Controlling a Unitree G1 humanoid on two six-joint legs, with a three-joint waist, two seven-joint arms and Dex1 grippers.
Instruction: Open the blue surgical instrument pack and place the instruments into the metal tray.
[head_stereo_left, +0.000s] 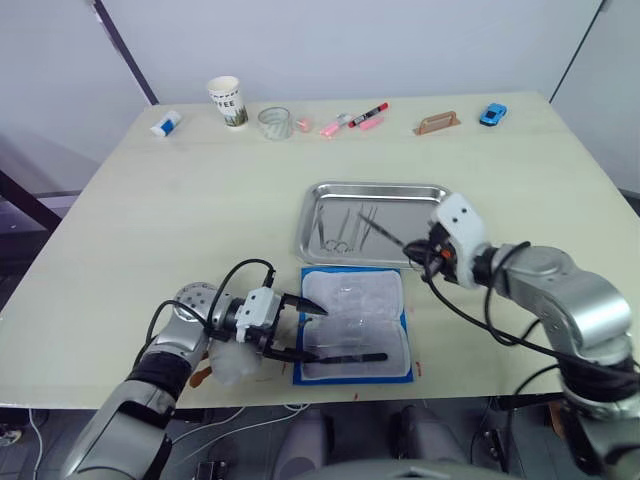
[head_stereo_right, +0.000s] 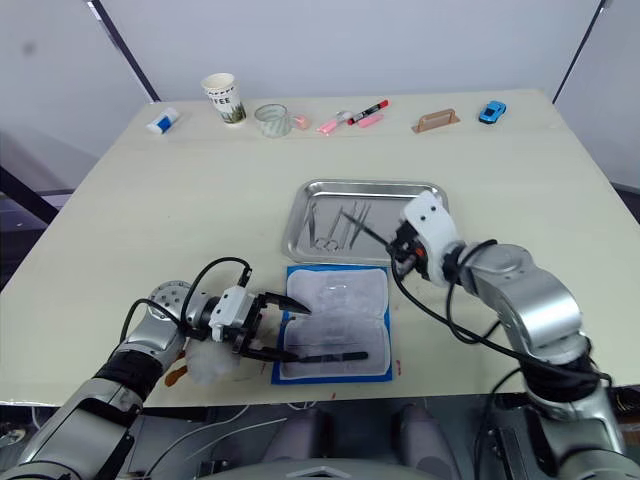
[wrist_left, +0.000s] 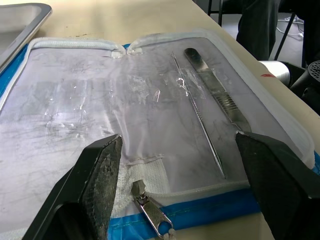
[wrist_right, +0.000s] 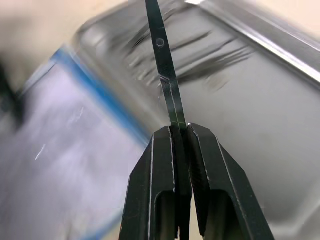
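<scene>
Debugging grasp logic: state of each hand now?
Left hand: open, at the blue pack's edge, holding nothing.
Right hand: closed on a thin dark instrument.

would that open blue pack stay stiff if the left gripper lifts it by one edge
Probably not: the pack lies flat with a wrinkled clear lining, so it likely sags. The instruments left on that smooth lining could slide off. It looks light.

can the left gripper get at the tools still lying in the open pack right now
Probably yes. The left gripper is open at the near edge of the blue surgical instrument pack, fingers either side of a thin probe and flat-handled tool. Only the clear lining may cover them.
</scene>
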